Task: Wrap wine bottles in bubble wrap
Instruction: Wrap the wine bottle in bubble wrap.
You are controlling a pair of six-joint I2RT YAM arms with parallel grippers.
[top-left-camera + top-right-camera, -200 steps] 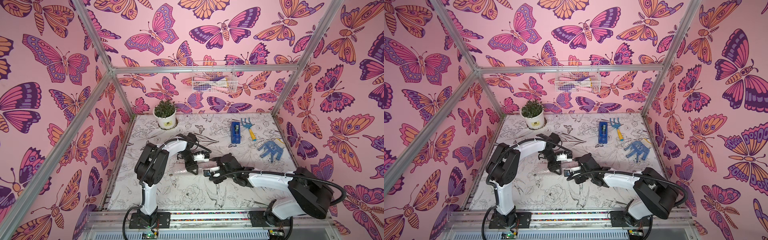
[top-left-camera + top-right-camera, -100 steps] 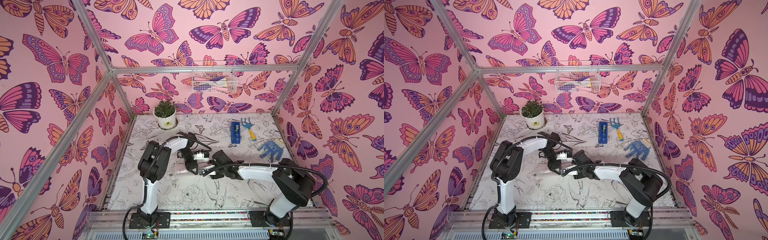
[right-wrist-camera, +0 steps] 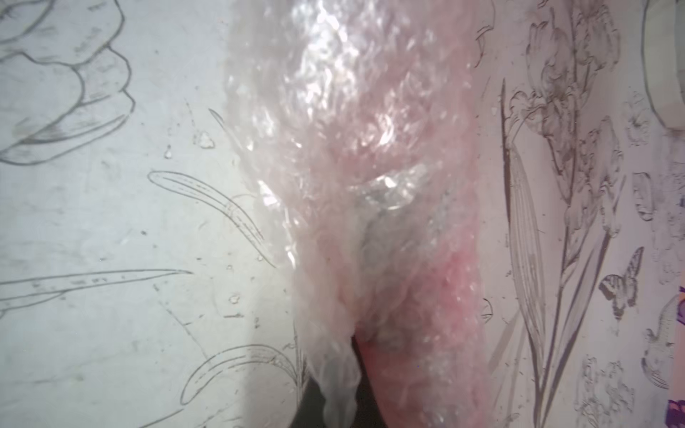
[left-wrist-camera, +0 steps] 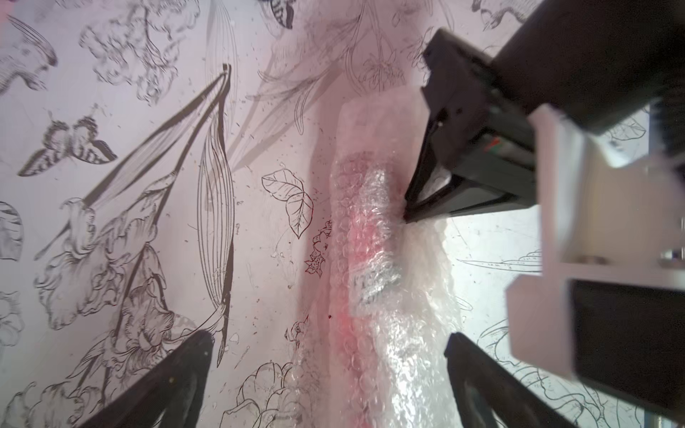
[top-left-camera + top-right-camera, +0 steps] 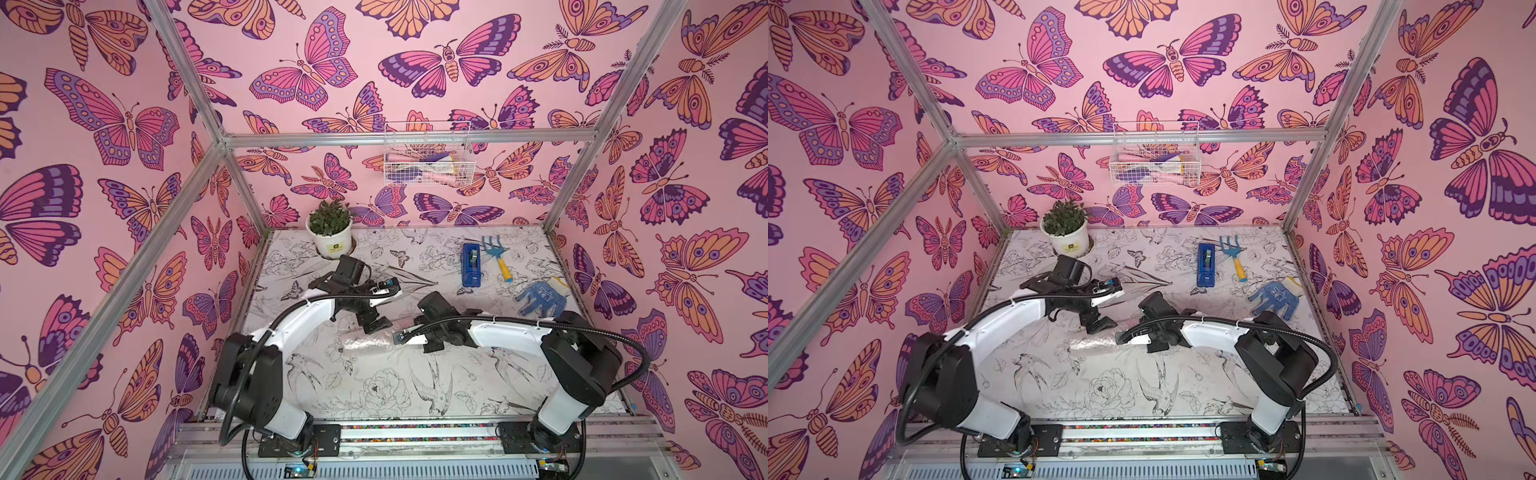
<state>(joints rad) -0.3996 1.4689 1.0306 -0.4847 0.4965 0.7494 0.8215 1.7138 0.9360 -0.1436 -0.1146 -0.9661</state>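
Wine bottle (image 4: pixel 361 237) inside bubble wrap (image 4: pixel 393 355), centre of left wrist view, faint glint in both top views; right gripper (image 4: pixel 407 216) clamped on bubble wrap; left gripper (image 4: pixel 330 335) spread wide, arms bent inward

The small slim clear wine bottle (image 4: pixel 357 237) of red liquid lies on its side, rolled up inside the bubble wrap (image 4: pixel 404 370) — a transparent, nearly colourless sheet of small-bubbled film, here a whitish-pink bubbly tube. I see the bottle only as a red blur through the layers, with a pale label bearing dark print; neck and cap are hidden. The roll rests flat on the white flower-printed table (image 5: pixel 478 374) — one loose fold is pinched between the fingertips of my right gripper (image 4: pixel 406 218).
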